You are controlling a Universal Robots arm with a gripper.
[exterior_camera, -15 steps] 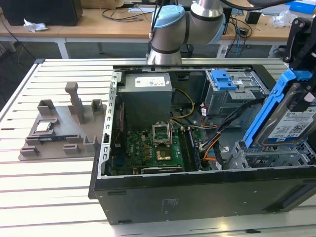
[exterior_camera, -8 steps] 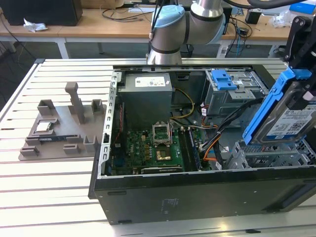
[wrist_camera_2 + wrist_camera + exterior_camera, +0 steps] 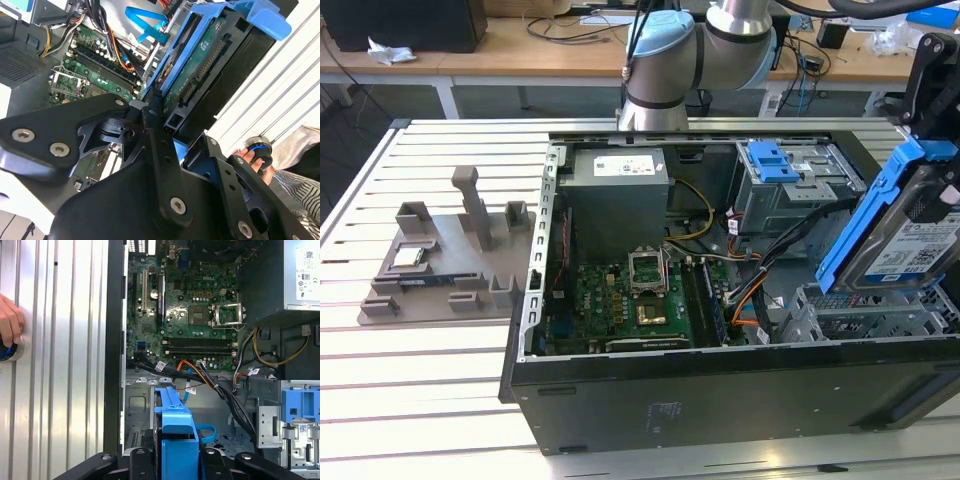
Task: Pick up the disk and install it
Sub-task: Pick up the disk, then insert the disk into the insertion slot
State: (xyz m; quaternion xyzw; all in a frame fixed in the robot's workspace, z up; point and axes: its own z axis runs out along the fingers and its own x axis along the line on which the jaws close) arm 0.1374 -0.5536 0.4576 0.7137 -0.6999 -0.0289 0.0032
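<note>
Pincer (image 3: 176,462): clamped shut on the disk (image 3: 905,240), gripping it at its blue bracket (image 3: 172,415).
Disk: tilted, held aloft at the exterior view's right edge, above the open computer case (image 3: 620,390).
Hand (image 3: 10,325): a person's, on the slatted bench (image 3: 60,365) beside the case.
</note>
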